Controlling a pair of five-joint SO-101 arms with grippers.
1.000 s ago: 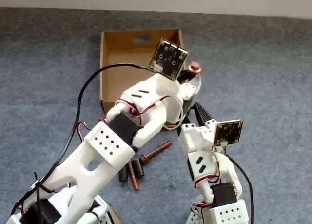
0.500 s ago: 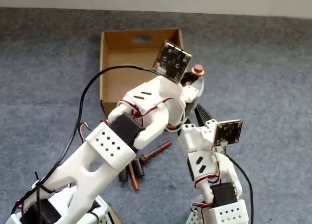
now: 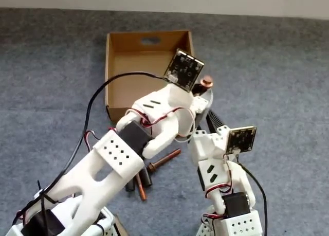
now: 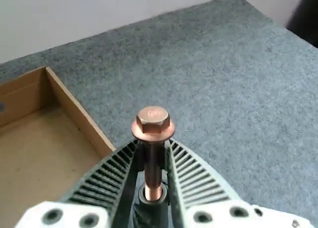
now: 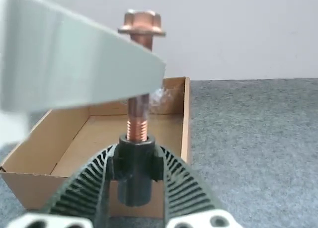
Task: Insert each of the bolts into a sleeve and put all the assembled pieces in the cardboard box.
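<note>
A copper bolt [image 4: 153, 126] stands upright in my left gripper [image 4: 153, 151], which is shut on its shaft. Its threaded end sits in the top of a black sleeve [image 5: 134, 171], and my right gripper [image 5: 134, 156] is shut on that sleeve. From above, the bolt head [image 3: 206, 82] shows just right of the cardboard box [image 3: 115, 46], with the left gripper [image 3: 202, 93] over the right gripper [image 3: 208, 116]. The box interior looks bare. A white finger [image 5: 74, 54] of the left gripper crosses the right wrist view.
Loose parts lie on the grey carpet near the arm bases: a copper bolt [image 3: 164, 159], a second bolt [image 3: 139, 185] and black sleeves [image 3: 146, 177]. The left arm partly covers them. Open carpet lies right of the box.
The left arm has carried the bolt a little right and down, toward the sleeve in the right gripper. The right arm has stayed put.
</note>
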